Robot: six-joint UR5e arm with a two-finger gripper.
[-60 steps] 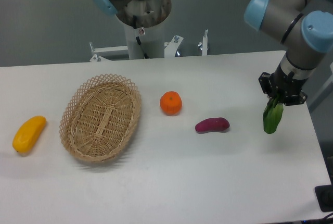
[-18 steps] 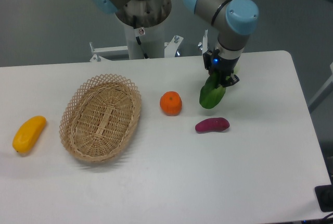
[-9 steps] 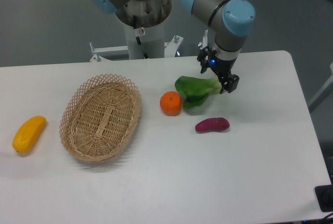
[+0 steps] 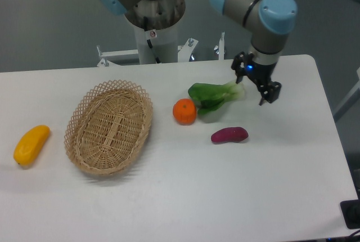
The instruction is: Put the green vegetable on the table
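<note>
The green vegetable [image 4: 212,96] lies flat on the white table [image 4: 185,191], its dark leaves next to the orange and its pale stalk end pointing right. My gripper [image 4: 257,86] is open and empty, just right of the stalk end and apart from it. Its two black fingers [image 4: 270,92] point down toward the table.
An orange [image 4: 184,111] sits just left of the vegetable, touching or nearly touching its leaves. A purple sweet potato [image 4: 229,135] lies just in front of it. A wicker basket [image 4: 110,126] stands left of centre. A yellow fruit [image 4: 31,144] lies at the far left.
The gripper carried the vegetable from the right edge to beside the orange, laid it down and let go. It has now moved off to the right, open.
</note>
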